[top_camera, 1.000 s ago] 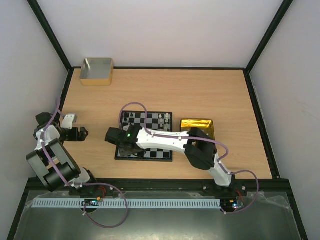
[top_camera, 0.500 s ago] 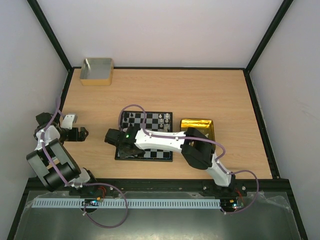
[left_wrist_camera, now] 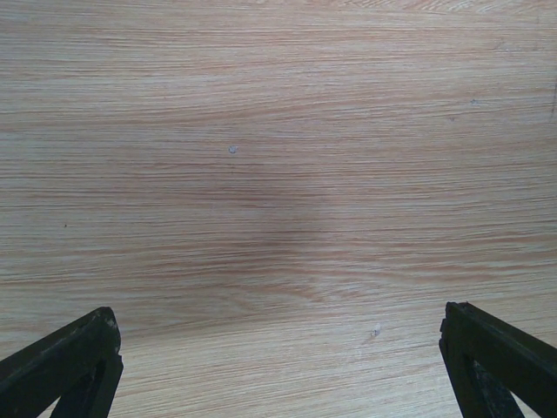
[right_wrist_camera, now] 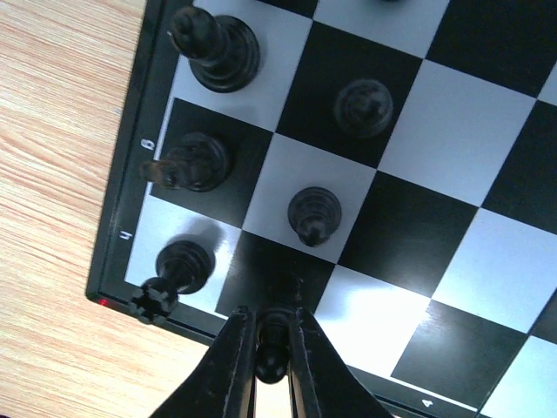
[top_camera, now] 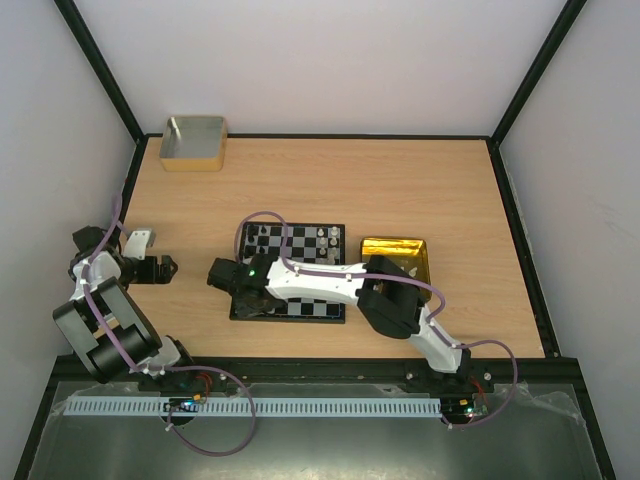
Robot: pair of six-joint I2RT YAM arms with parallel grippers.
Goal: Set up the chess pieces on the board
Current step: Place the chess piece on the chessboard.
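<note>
The right pincer (right_wrist_camera: pixel 270 324) is pinching a black piece (right_wrist_camera: pixel 271 350) to stand on the board (right_wrist_camera: pixel 452 131). The left pincer (left_wrist_camera: pixel 278 348) is hanging open, empty.

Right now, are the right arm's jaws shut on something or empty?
Shut on a small black chess piece, pinched between the jaws in the right wrist view.

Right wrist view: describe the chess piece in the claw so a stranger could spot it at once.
Find the black-and-grey checked chessboard, then its corner beside the wooden tabletop. The small black chess piece is pinched in the right claw at the bottom edge; its black neighbours stand free on squares.
</note>
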